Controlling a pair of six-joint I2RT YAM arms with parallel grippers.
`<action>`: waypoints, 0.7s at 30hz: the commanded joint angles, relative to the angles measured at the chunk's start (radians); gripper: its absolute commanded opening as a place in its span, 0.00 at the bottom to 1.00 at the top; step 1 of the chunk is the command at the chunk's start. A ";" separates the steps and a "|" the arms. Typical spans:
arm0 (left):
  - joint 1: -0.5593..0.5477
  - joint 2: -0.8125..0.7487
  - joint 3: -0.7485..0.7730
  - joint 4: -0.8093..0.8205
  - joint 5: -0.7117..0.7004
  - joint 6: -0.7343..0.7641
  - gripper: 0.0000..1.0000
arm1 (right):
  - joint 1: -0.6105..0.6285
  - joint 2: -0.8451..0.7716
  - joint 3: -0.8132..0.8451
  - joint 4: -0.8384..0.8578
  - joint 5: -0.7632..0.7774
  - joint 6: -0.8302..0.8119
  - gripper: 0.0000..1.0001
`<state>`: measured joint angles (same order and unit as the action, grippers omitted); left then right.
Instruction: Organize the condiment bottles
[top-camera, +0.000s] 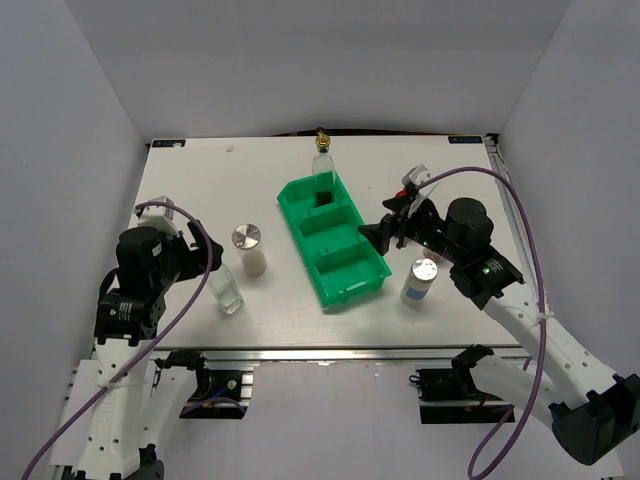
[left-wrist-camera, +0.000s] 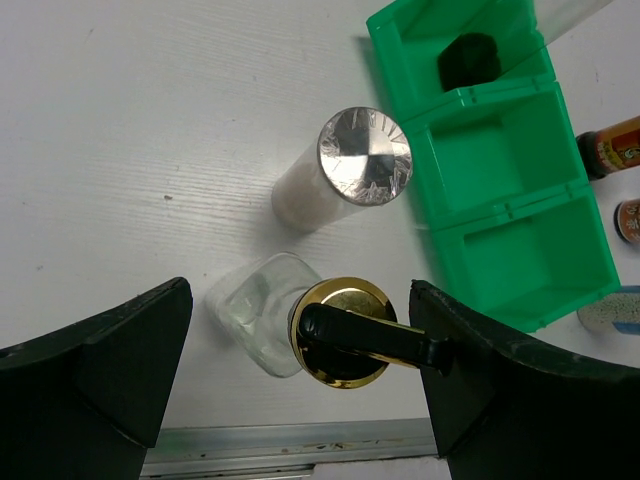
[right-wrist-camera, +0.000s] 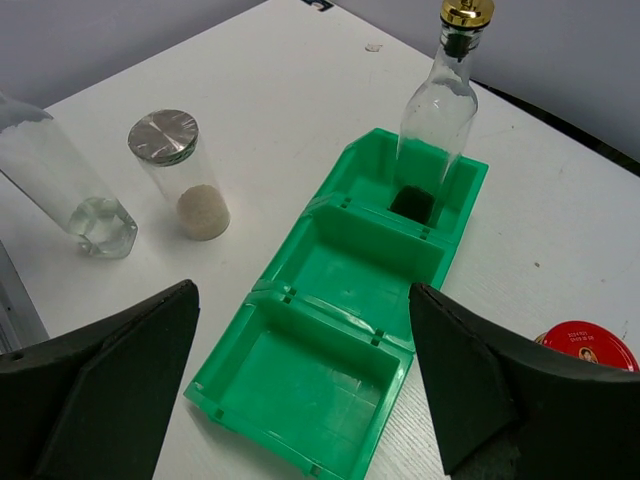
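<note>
My left gripper (top-camera: 208, 262) is open above a clear glass gold-capped bottle (top-camera: 227, 290). In the left wrist view (left-wrist-camera: 300, 300) the gold cap (left-wrist-camera: 345, 332) sits between the fingers with a gap on each side. A white silver-lidded shaker (top-camera: 247, 247) stands just beyond it. A second gold-capped bottle (top-camera: 322, 165) stands in the far compartment of the green tray (top-camera: 300, 195). My right gripper (top-camera: 378, 235) is open and empty over the tray's near end (right-wrist-camera: 303, 295). A red-lidded jar (right-wrist-camera: 585, 345) is at its right. Another silver-lidded shaker (top-camera: 420, 282) stands right of the tray.
The tray's middle and near compartments (right-wrist-camera: 310, 400) hold nothing. The table's front metal edge (left-wrist-camera: 290, 440) lies just below the left gripper. Cables loop off both arms.
</note>
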<state>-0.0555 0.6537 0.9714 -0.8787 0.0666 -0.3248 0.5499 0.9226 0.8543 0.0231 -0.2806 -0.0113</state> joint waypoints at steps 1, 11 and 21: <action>-0.003 -0.011 0.012 0.044 -0.018 0.015 0.98 | -0.005 -0.001 0.029 0.005 -0.026 -0.027 0.89; -0.003 0.001 -0.039 0.084 0.018 0.006 0.98 | -0.004 -0.021 0.014 0.014 -0.028 -0.047 0.90; -0.006 0.012 -0.086 0.130 0.047 0.003 0.80 | -0.004 -0.015 0.012 0.014 -0.040 -0.068 0.89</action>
<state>-0.0563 0.6731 0.8902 -0.7792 0.1032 -0.3229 0.5499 0.9207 0.8543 0.0154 -0.3023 -0.0597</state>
